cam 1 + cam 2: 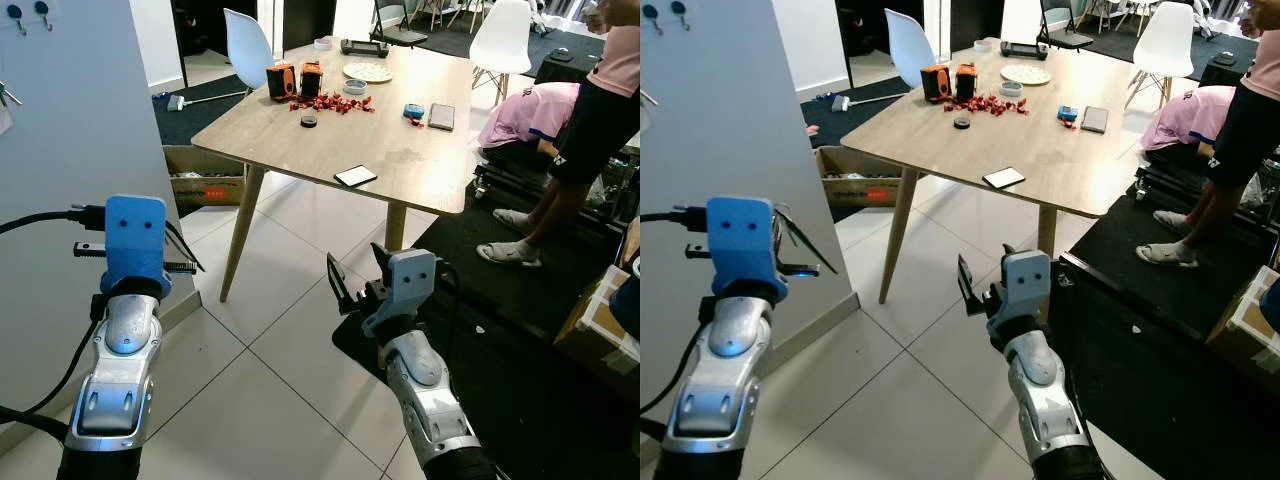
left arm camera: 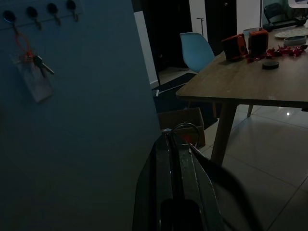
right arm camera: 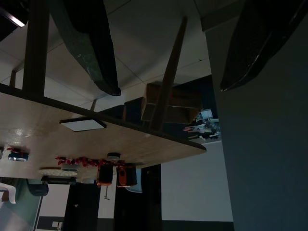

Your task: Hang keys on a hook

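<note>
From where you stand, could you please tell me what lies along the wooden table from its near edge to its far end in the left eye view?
White phone → black round puck → red scattered pieces → white plate → black controller.

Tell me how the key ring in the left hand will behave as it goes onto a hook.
The key ring looks like thin metal, so probably stiff and light. The left hand pinches it only at the fingertips, so it may slip or twist. Anything dangling below it would likely swing near the hooks.
</note>
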Motion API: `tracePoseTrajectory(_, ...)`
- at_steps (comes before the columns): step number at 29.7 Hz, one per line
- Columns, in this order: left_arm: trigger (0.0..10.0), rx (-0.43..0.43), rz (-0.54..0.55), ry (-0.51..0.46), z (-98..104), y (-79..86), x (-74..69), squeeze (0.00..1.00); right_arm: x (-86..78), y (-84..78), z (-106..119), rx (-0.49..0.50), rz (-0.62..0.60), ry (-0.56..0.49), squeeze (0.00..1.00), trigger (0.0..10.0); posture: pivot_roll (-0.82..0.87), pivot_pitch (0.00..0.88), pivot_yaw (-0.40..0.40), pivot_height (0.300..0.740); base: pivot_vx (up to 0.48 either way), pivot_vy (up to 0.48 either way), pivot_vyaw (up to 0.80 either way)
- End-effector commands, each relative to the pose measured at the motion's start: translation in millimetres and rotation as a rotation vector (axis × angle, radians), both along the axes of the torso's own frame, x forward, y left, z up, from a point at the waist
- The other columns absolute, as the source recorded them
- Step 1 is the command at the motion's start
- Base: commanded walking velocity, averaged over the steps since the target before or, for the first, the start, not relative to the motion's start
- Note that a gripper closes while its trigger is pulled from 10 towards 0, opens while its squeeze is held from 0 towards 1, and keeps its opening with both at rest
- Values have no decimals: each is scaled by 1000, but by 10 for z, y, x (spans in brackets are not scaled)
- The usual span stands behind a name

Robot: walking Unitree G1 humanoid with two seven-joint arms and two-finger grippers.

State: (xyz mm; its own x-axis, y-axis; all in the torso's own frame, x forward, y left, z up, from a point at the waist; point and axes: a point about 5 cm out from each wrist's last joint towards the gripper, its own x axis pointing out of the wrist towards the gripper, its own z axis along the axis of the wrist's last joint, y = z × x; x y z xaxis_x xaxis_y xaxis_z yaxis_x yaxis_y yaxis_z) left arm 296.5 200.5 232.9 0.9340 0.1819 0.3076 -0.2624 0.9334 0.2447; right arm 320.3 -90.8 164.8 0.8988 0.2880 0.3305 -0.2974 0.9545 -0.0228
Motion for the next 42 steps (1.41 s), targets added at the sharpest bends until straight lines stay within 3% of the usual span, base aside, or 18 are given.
tracePoseTrajectory(1,10000,16,-3,6,-20,-13,-10,0,-4,-11,-21,-5,-4,4,0,10000,208,132,-44,740,0,0,800)
tracePoseTrajectory(33,10000,17,-7,20,-44,-22,-13,0,-14,-2,-34,-15,-4,9,0,10000,207,142,-44,740,0,0,800)
tracePoseTrajectory(42,10000,20,-51,23,-49,-85,-9,0,-11,-2,-31,-12,-5,8,0,10000,206,139,-43,740,0,0,694)
